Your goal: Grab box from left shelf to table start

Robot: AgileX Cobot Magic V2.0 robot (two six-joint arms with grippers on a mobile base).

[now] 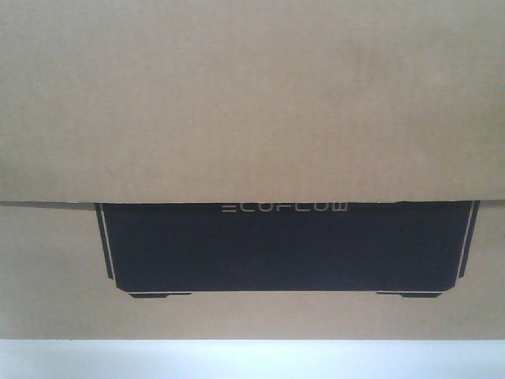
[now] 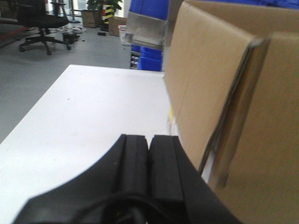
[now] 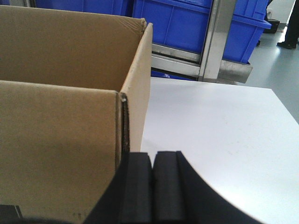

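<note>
The left end effector (image 2: 148,161) is clenched with nothing between its pads, poised over the white bench (image 2: 93,116) just beside the left wall of the box (image 2: 205,93), likely so it can press that side flat-on. The box sits on the bench, its black ECOFLOW panel (image 1: 284,245) showing low in the front view, with the left shelf (image 3: 224,65) and its blue bins (image 3: 187,23) behind it. Right of the box, the right end effector (image 3: 152,186) is also clenched and empty beside the right wall, suggesting a two-sided squeeze hold.

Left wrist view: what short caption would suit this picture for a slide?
Closed black fingers hover over the white table, beside a brown cardboard box standing on it, blue bins behind.
</note>
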